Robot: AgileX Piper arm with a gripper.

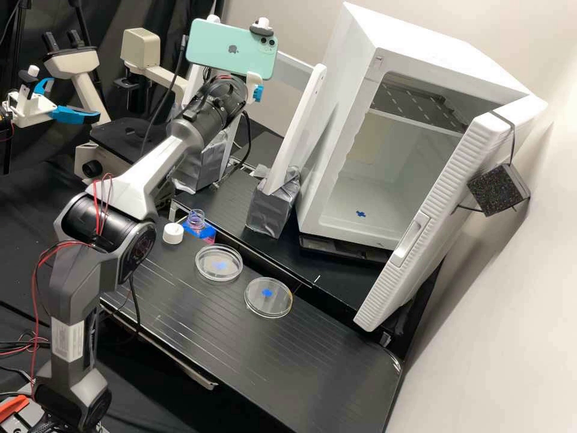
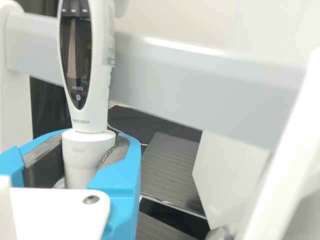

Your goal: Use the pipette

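In the high view the gripper (image 1: 257,91) is at the white rack behind the bench, largely hidden by the arm's wrist and a mounted phone. Seen from the wrist, the gripper (image 2: 85,155) is shut on the white pipette (image 2: 88,112), its dark pads against both sides of the wide collar below the dark display. The pipette stands close to upright in front of the rack's white crossbar (image 2: 200,82). Its lower end is hidden behind the gripper.
On the bench (image 1: 240,355) are two clear dishes (image 1: 219,263) (image 1: 268,297), an open bottle (image 1: 196,220) in a blue holder and a white cap (image 1: 173,233). Rack uprights (image 1: 299,126) flank the arm; a white cabinet (image 1: 384,180) stands open at right.
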